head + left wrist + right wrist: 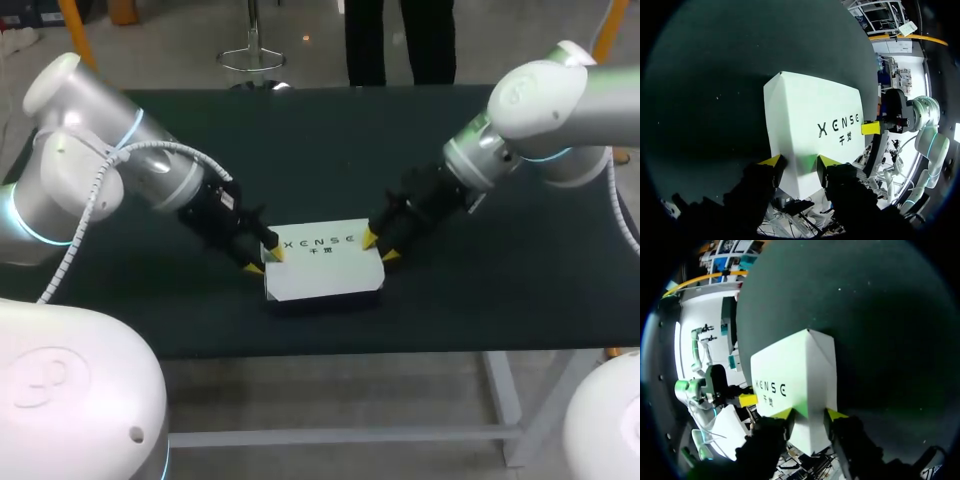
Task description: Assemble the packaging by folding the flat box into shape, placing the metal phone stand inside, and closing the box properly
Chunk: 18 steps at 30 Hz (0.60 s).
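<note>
I'm looking down through the head camera from above and behind, taking in most of the surface [200,130]. Both wrist cameras are sitting close to the box [810,125], facing each other across it: the left is catching my right hand [871,128], the right my left hand [747,400].

You've got a white box [325,262] with dark lettering across its top, on a dark green table [300,140]. Beside the box, your left gripper [264,261] and right gripper [380,247] are black with bright yellow tips. The left arm [80,150] and right arm [560,100] are white and silver, with pale blue rings.
</note>
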Tool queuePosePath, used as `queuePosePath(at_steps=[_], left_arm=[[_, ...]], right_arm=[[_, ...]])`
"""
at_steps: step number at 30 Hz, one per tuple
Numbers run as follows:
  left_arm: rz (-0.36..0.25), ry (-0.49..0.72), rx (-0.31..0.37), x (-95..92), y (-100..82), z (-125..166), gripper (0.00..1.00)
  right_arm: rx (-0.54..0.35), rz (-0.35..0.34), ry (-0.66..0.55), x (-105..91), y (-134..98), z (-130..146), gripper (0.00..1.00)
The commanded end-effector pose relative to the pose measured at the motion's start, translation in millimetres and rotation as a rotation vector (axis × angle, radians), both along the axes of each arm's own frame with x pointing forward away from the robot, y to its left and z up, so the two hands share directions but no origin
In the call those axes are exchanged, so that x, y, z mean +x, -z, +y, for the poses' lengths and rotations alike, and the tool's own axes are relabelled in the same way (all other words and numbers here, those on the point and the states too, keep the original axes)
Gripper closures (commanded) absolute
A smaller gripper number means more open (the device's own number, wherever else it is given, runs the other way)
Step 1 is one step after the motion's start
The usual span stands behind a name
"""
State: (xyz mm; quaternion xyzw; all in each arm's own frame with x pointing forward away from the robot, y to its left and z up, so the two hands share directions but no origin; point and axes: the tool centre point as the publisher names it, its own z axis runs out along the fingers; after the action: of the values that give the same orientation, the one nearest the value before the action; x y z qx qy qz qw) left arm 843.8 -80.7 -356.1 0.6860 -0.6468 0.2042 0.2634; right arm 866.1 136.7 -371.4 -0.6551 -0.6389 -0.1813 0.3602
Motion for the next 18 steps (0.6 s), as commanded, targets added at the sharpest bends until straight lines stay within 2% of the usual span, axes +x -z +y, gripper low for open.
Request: queuePosePath(at_steps=[1, 18], left_arm=[[0.032, 0.025, 0.003, 8.0, -4.9, -17.2, 0.53], [0.113, 0.04, -0.014, 14.6, -9.8, -17.1, 0.54]], right_arm=[[0.01, 0.011, -0.005, 1.9, -2.2, 14.7, 0.57], [0.024, 0.044, 0.003, 7.0, -9.2, 18.4, 0.58]])
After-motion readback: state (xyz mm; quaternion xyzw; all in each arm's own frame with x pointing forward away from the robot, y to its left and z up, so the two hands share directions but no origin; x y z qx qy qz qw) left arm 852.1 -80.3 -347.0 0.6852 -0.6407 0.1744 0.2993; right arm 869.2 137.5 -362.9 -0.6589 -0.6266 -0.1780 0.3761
